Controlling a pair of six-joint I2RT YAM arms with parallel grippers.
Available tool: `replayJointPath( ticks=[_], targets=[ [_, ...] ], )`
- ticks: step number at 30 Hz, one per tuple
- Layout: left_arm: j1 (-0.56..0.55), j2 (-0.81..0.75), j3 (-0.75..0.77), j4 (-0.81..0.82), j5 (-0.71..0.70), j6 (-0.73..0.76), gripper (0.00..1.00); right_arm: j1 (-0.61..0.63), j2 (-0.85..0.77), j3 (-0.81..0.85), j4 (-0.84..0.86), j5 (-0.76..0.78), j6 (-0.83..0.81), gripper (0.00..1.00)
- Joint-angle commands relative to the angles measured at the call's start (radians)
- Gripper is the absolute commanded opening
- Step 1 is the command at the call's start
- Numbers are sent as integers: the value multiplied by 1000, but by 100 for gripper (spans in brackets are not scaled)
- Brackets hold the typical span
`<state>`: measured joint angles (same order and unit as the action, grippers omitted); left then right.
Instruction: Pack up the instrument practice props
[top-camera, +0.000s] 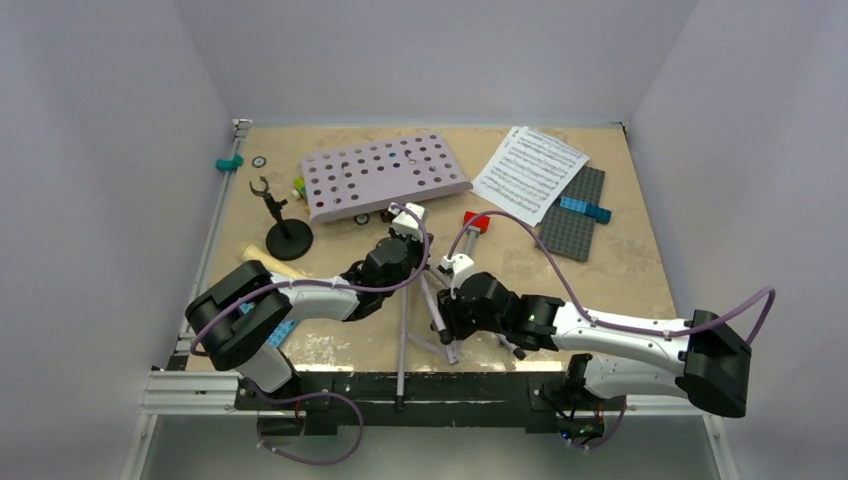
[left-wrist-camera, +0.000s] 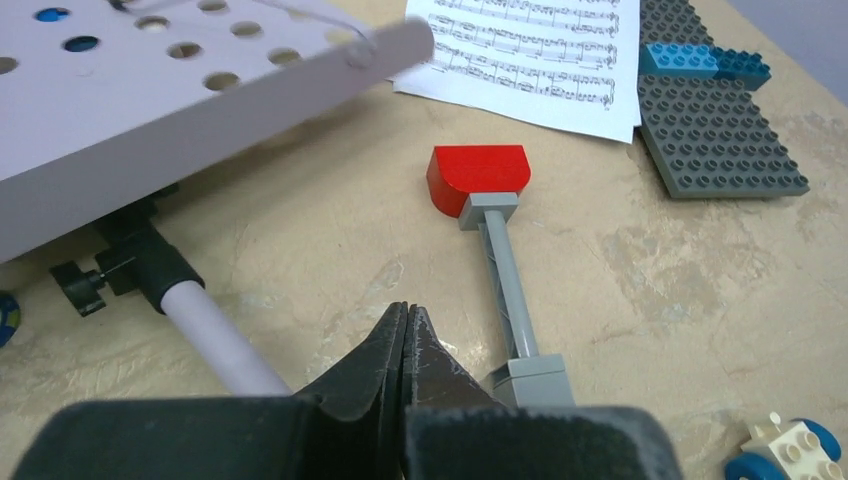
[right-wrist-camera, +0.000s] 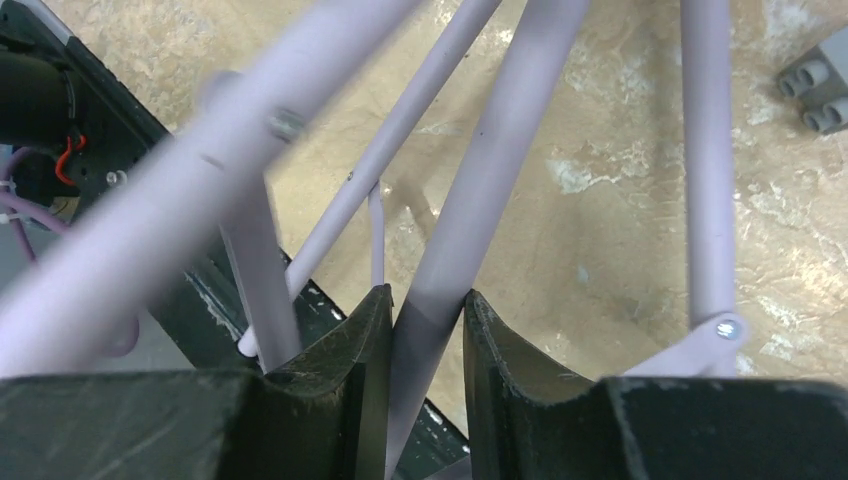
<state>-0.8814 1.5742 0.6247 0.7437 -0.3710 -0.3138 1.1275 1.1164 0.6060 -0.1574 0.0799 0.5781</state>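
The lilac perforated music stand (top-camera: 385, 175) lies on the table, its thin tripod legs (top-camera: 404, 330) reaching to the near edge. My right gripper (top-camera: 445, 320) is shut on one lilac leg tube (right-wrist-camera: 480, 200), which sits between the jaws in the right wrist view (right-wrist-camera: 428, 300). My left gripper (top-camera: 415, 245) is shut and empty (left-wrist-camera: 407, 310), just right of the stand's pole (left-wrist-camera: 215, 335). White sheet-music pages (top-camera: 530, 170) lie at the back right. The black round-base mic stand (top-camera: 285, 230) is upright at the left, with the cream microphone (top-camera: 268, 262) lying in front of it.
A red brick (left-wrist-camera: 478, 175) on a grey lattice piece (left-wrist-camera: 510, 280) lies just ahead of my left gripper. A grey baseplate (top-camera: 580, 215) with blue bricks (top-camera: 585, 208) sits at the right. Small toy pieces lie near the stand and at the back left (top-camera: 230, 162).
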Motion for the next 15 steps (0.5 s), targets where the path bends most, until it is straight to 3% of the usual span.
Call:
replayJointPath(
  ticks=[1, 15],
  targets=[
    [-6, 22, -24, 46, 38, -11, 0, 12, -42, 64, 260, -27, -93, 0],
    [7, -31, 5, -32, 64, -1, 0, 12, 8, -8, 226, 48, -79, 0]
  ],
)
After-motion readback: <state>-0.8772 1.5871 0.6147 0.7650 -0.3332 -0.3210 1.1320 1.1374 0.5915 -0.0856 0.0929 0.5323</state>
